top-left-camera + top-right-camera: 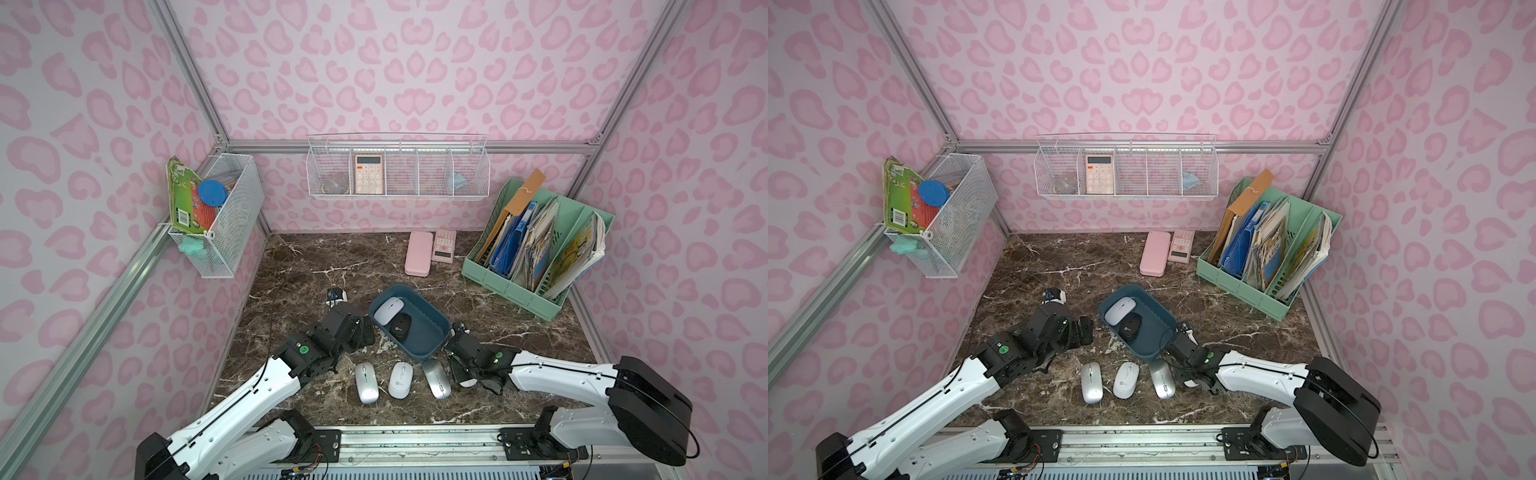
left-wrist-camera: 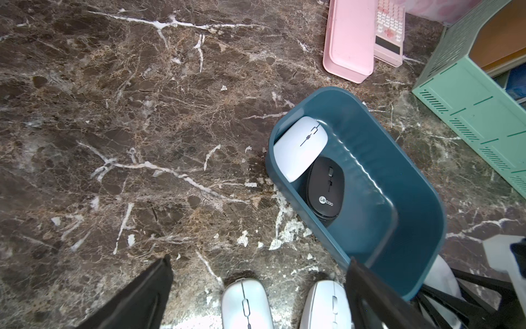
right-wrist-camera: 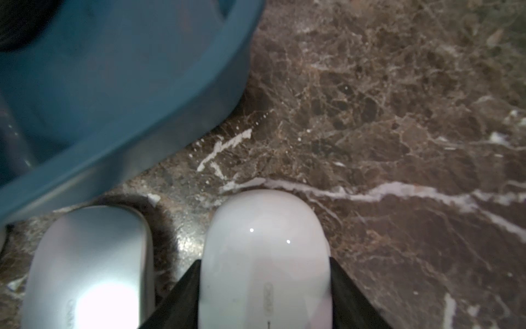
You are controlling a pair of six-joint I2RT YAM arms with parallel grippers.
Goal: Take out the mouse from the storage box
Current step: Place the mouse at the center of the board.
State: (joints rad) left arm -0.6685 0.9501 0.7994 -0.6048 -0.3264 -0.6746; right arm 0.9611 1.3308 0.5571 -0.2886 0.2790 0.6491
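left arm [image 1: 249,395] reaches forward, left claw [image 2: 259,257] tilted down above the worktop, jaws spread wide. right arm [image 1: 561,374] angled inward, right claw [image 3: 264,263] low, fingers [image 3: 182,290] pressed against both flanks of white mouse [image 3: 264,228].

I record the table top [image 2: 113,114] as brown marble-look stone with white veins, polished to a low sheen. The storage box [image 2: 412,199] is smooth moulded plastic, semi-gloss. The boxed white mouse [image 2: 299,148] and the black mouse [image 2: 326,188] both read as matt plastic. The glossy white mouse [image 3: 264,242] shows pinpoint highlights. The silver mouse [image 3: 91,256] beside it has a satin metallic finish. The wire baskets [image 1: 401,174] are white-coated metal, the file rack [image 1: 511,291] is matt mint plastic, and the frame rails [image 1: 266,146] are bare pale metal.
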